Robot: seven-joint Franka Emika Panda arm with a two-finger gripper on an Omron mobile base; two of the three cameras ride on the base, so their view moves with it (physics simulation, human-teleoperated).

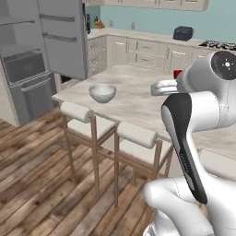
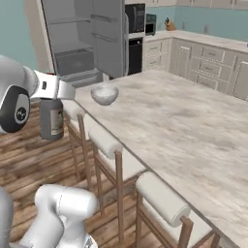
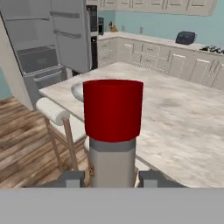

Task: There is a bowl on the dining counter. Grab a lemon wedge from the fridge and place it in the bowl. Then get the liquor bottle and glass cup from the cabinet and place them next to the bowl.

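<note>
My gripper (image 3: 112, 178) is shut on the liquor bottle (image 3: 113, 131); its red cap fills the middle of the hand view, with a dark finger on each side of the grey body. From the right base view, the bottle (image 2: 51, 121) hangs off the near edge of the dining counter (image 2: 184, 126), above the wood floor. The speckled bowl (image 1: 102, 92) (image 2: 104, 94) stands near the counter's far left corner, and its rim (image 3: 77, 91) peeks out left of the cap. I cannot make out the lemon wedge, and the glass cup is out of view.
The grey fridge (image 1: 64, 37) (image 2: 92, 38) stands open behind the counter's far end. Cushioned stools (image 1: 85, 117) (image 2: 111, 145) line the counter's near side. Cream wall cabinets (image 1: 147, 50) run along the back, with a dark appliance (image 1: 183, 32) on top.
</note>
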